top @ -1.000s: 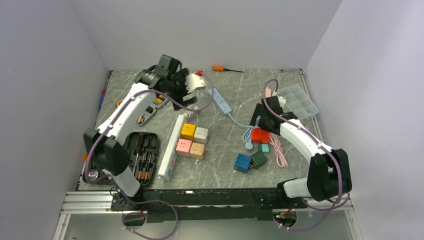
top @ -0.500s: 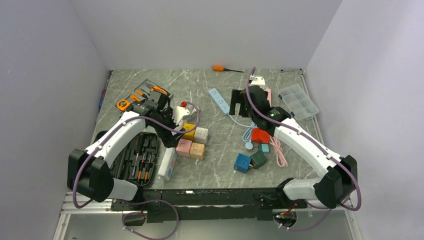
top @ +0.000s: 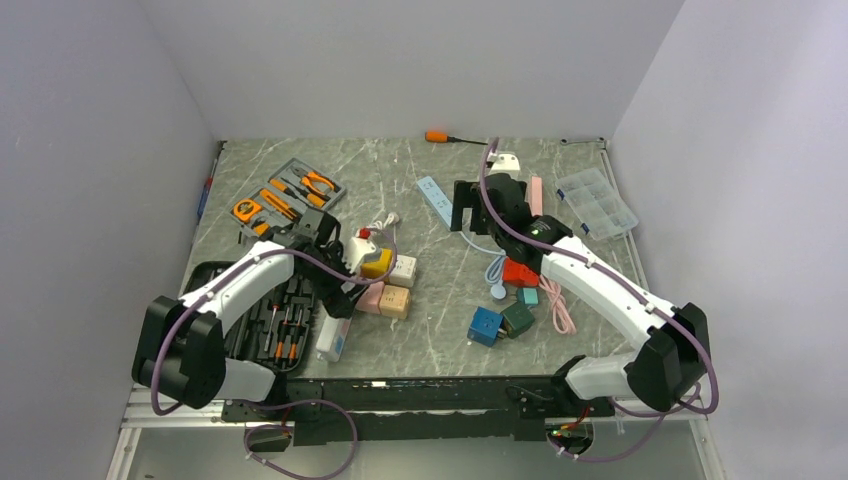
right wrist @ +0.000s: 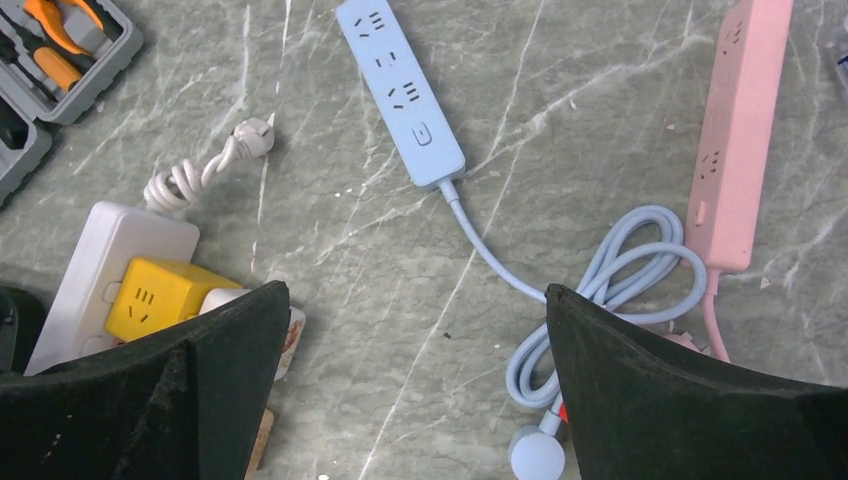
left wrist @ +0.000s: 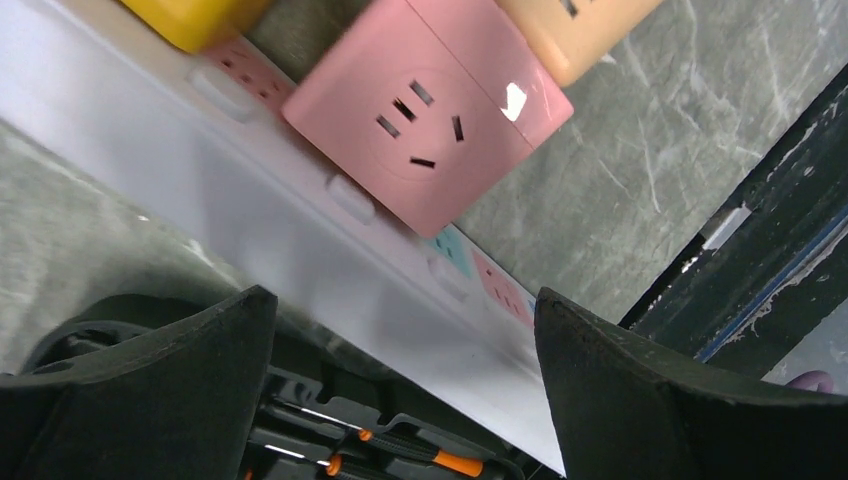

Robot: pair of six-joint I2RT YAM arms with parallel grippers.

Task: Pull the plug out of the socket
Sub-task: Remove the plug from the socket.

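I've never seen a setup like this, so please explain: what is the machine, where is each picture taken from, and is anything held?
These are two robot arms bolted to a table, each ending in a two-fingered claw. The wide picture looks down from above; the other two come from cameras on the wrists. The left claw hangs open over a white power strip with a pink cube sitting on it. The right claw is open above a blue power strip, beside a pink power strip. Neither holds anything.

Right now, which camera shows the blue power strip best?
The right wrist view: the blue power strip lies close and unobstructed, sockets and cord clear. The top view shows it small beside the right arm; the left wrist view misses it.
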